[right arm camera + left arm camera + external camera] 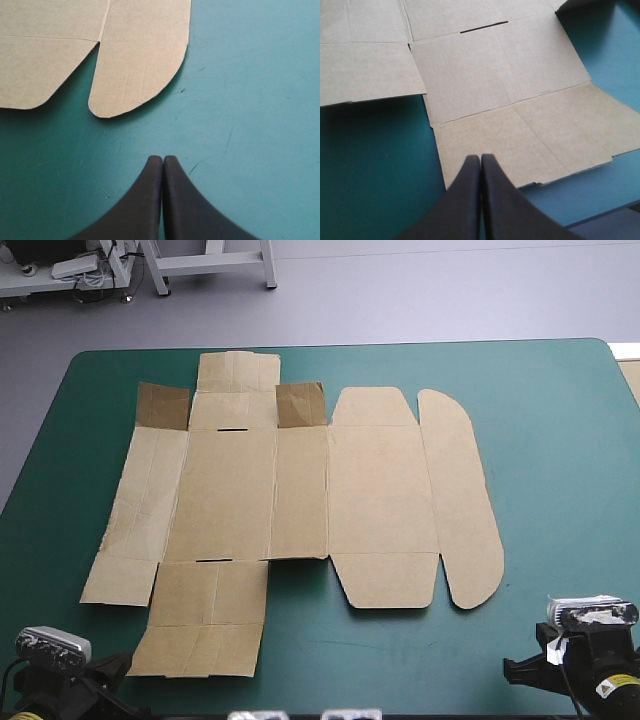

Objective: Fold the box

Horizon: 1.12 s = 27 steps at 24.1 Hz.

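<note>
Two grippers, both with black fingers pressed together into a point, nothing held. The left gripper (pixel 480 158) hangs at the outer edge of the near flap (pixel 530 140); it is not touching. The right gripper (pixel 163 159) is over bare teal-green cover (pixel 260 100), near the rounded flap (pixel 140 65) but apart from it. The box (pixel 300 490) lies flat at mid-table, left of centre, no wall raised yet, so the task looks to be at its very start. Its long axis runs across the table, left edge to right. The rounded flap end points toward the right arm's side, and the end with the many square flaps points left. Short flaps stick out toward the far and near edges. Two dark tabs (pixel 162 406) sit on the far side; I cannot tell whether they are lifted or only darker. Judgement on the first fold: the left fingers likely need to part and slip one under the near flap's free edge. The flap then hinges up along its crease rather than bending mid-panel. The right gripper could press on a middle panel so the sheet does not slide. Thin board on smooth cover may skate if pushed from the side.
</note>
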Available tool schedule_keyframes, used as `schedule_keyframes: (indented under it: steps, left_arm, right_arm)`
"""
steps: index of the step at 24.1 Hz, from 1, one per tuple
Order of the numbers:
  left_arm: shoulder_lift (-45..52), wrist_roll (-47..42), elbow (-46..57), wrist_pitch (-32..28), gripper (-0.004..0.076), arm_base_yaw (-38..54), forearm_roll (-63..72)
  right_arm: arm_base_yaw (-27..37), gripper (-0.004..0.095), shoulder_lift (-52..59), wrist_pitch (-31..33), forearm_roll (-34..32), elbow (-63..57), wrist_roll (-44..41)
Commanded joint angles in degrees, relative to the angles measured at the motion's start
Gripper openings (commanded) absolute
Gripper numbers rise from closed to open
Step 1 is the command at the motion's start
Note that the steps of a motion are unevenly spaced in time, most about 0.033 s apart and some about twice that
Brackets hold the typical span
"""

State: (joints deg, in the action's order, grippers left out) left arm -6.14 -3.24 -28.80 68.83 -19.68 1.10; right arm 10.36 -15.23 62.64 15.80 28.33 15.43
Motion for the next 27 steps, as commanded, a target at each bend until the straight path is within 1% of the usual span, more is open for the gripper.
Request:
schedule_keyframes:
  steps: [1,6,8,9,12,15,17,18,19,20,27]
  left_arm:
    - [-0.9,0.1,-1.3,-3.3,-0.0009,-0.2,0.2]
    - [-1.1,0.1,-1.7,-2.9,-0.0009,-0.2,0.2]
    - [-2.9,0.1,-4.4,-1.2,-0.0009,-0.2,0.2]
    - [-5.3,0.1,-7.3,0.1,-0.0009,-0.2,0.0]
    - [-14.5,0.1,-18.6,1.2,-0.0009,-0.2,0.0]
    - [-27.1,0.7,-32.2,1.8,-0.0009,-0.2,0.0]
    - [-32.4,3.2,-37.0,1.6,-0.0009,-0.2,0.0]
    - [-35.8,3.2,-39.4,0.6,-0.0009,-0.2,-0.5]
    - [-39.3,3.2,-41.1,-1.6,-0.0009,-0.2,-1.1]
    - [-41.0,3.2,-42.0,-2.7,-0.0009,-0.2,-2.4]
    - [-53.4,0.6,-43.8,-8.7,-0.0009,0.0,-9.4]
  right_arm:
    - [0.0,-0.0013,-0.6,-3.2,0.9,1.3,0.5]
    - [0.0,-0.0013,-0.6,-3.2,0.9,1.3,0.5]
    - [0.0,-0.0013,-0.6,-3.2,0.9,1.3,0.5]
    - [0.0,-0.0013,-0.6,-3.2,0.9,1.3,0.5]
    - [0.0,-0.0013,-0.6,-3.2,0.9,1.3,0.5]
    - [0.0,-0.0013,-0.6,-3.3,0.9,1.3,0.5]
    - [0.0,-0.0013,-0.6,-3.2,0.9,1.3,0.5]
    - [0.0,-0.0013,-0.6,-3.2,0.9,1.3,0.5]
    - [0.0,-0.0013,-0.6,-3.3,0.9,1.1,0.5]
    - [0.0,-0.0013,-0.6,-3.4,0.9,1.1,0.5]
    - [0.0,-0.0013,-0.6,-3.4,0.8,1.1,0.5]
